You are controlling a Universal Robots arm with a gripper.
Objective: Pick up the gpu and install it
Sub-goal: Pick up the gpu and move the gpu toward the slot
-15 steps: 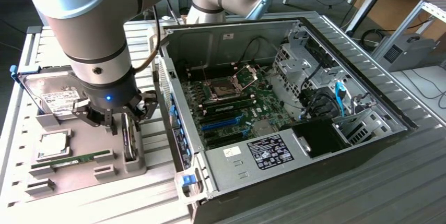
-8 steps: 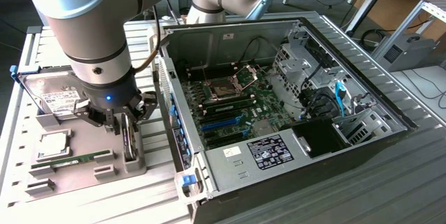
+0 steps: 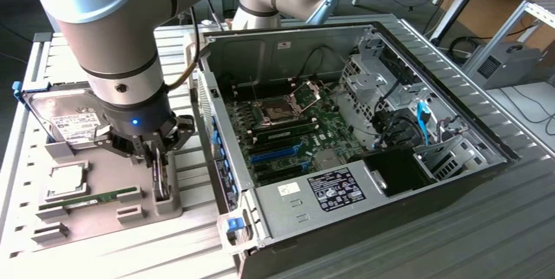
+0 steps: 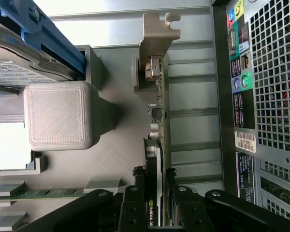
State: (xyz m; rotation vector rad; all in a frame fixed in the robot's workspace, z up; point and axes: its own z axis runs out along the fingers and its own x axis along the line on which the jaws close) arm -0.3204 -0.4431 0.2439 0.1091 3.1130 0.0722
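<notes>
The gpu (image 3: pixel 162 186) stands on edge in a slot of the grey holder tray (image 3: pixel 117 165), at the exterior view's left, beside the open computer case (image 3: pixel 286 217). In the wrist view the gpu (image 4: pixel 160 113) is a thin green board with small dark parts, and its silvery bracket (image 4: pixel 157 43) is at the far end. My gripper (image 3: pixel 157 157) hangs straight over the card. The gripper (image 4: pixel 154 186) has one black finger (image 4: pixel 138 191) against each face of the card, near the end with the black cooler. The card still rests in its slot.
A hard drive (image 3: pixel 62 121) with a blue frame, a processor (image 3: pixel 69 180) and a green memory stick (image 3: pixel 88 198) share the tray. Inside the case, the motherboard (image 3: pixel 286 129) with its blue slot (image 3: pixel 279 151) lies face up. The case's rear wall (image 4: pixel 261 96) stands close beside the card.
</notes>
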